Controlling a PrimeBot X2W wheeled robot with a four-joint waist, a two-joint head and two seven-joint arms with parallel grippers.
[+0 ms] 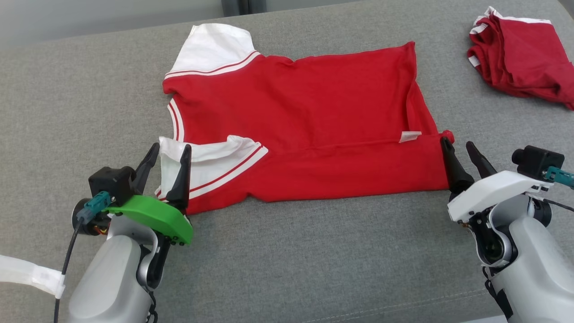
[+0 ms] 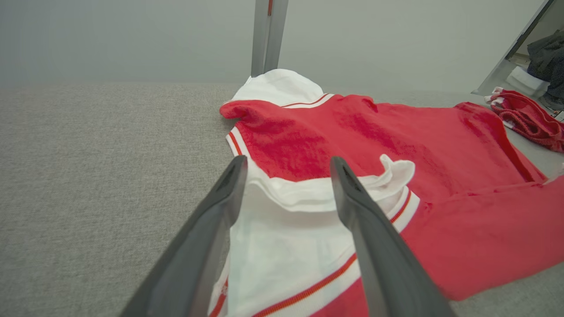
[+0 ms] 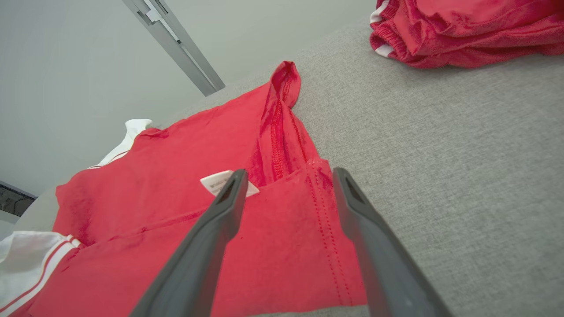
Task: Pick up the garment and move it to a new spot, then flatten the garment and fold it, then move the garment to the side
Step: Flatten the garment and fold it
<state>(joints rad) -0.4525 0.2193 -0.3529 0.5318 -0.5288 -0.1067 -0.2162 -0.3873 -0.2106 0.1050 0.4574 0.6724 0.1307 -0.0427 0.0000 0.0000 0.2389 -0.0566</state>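
views: head sees my left hand (image 1: 170, 147) and right hand (image 1: 456, 142) together; left wrist sees a white sleeve (image 2: 286, 237) between my fingers (image 2: 207, 229); right wrist sees the tag (image 3: 220, 181) | count: one red shirt (image 1: 305, 103), one red pile (image 1: 524, 58), two white sleeves | red shirt: near edge folded over, lies flat mid grey cushion (image 1: 287, 251) | both hands: fingers apart

Open grey surface (image 1: 314, 251) rings the shirt (image 1: 305, 116); red bundle (image 1: 524, 58) sits far right.
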